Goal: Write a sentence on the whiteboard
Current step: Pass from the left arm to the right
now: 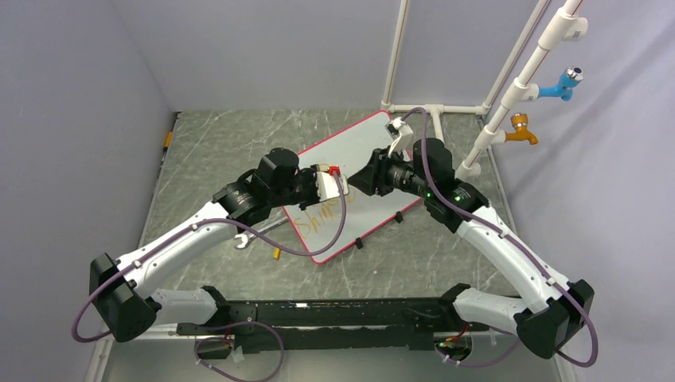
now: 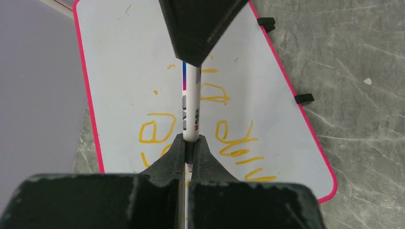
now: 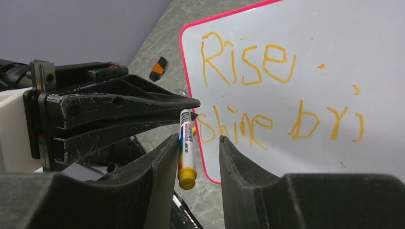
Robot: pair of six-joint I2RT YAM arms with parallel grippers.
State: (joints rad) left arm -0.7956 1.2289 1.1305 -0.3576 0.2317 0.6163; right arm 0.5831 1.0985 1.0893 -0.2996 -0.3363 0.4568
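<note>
**Item 1: right gripper** (image 3: pixel 198 140). Jaws part-way apart, gripping nothing. The marker's yellow end sits in the gap, close against one finger and clear of the other.

**Item 2: marker** (image 3: pixel 186 143). White barrel with printed label, yellow end nearest the right jaws. It runs from between the right jaws to the tips of the left jaws. Judged light, stiff and smooth-sided, so likely to slip or twist under a shallow pinch. Best hold is square across the barrel, above the yellow end.

**Item 3: left gripper** (image 2: pixel 191 139). Jaws clamped narrow on the marker's barrel, opposite and just beyond the right jaws. The fingertips of the two grippers nearly meet.

**Item 4: whiteboard** (image 3: pixel 334 28). Flat white panel with a pink rim, lying beyond and below both sets of jaws and touching neither. Two black clip feet (image 2: pixel 304 98) sit on one long edge. Judged rigid, light and slick-faced, so it may skate on the table under pen pressure. Any hold belongs on the rim, never on the face.

**Item 5: sentence** (image 3: pixel 276 61). Orange handwriting in two rows, reading "Rise" over "shine br…", with the last word unfinished. It lies past the jaw tips, out to the side of the marker. The ink is judged liable to smear if a finger or cable brushes it.

**Item 6: table** (image 1: pixel 239 143). Grey marbled top under the board. A wrench (image 1: pixel 247 236) lies beside the board's near corner, beneath the left arm.
</note>
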